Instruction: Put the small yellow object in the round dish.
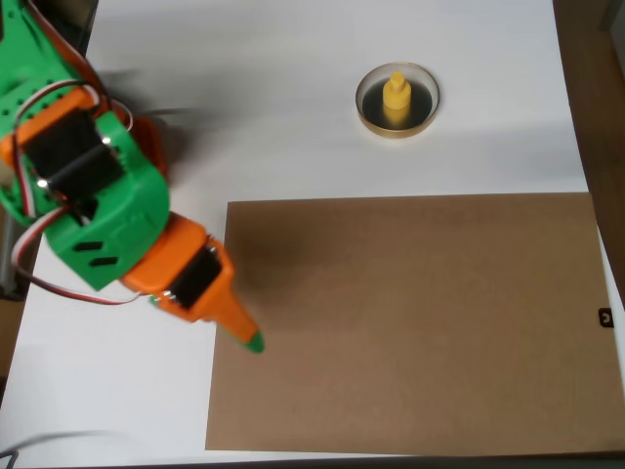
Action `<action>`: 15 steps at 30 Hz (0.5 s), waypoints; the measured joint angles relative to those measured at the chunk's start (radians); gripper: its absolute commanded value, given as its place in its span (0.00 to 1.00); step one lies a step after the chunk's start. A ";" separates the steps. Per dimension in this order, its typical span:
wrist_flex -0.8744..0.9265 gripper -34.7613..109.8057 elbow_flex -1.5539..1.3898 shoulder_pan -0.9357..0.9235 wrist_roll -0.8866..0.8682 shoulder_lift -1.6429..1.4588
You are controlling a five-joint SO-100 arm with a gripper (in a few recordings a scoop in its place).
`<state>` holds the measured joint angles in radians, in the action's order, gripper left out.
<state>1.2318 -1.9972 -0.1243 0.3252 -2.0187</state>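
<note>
The green and orange robot arm (88,186) is motion-blurred and cut off by the left and top edges. Its gripper (246,335) shows 1 blurred tip; whether the jaws are apart cannot be told. A small black item (605,317) at the right edge is too small to identify.

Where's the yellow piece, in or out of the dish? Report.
In. The small yellow object stands upright on the dark inside of the round dish, knob up, ringed by the gold rim.

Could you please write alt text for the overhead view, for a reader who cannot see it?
A small yellow object stands inside a round dish on a white table. The green-and-orange arm's claw sits far left, over a brown board's edge.
</note>
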 measured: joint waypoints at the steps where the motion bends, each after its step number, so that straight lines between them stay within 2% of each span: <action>1: -0.017 0.40 -0.017 -0.021 -0.025 -0.018; 15: -0.186 0.43 -0.376 -0.268 -0.215 -0.353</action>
<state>1.0462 -2.3731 -0.3927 0.1104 -2.3715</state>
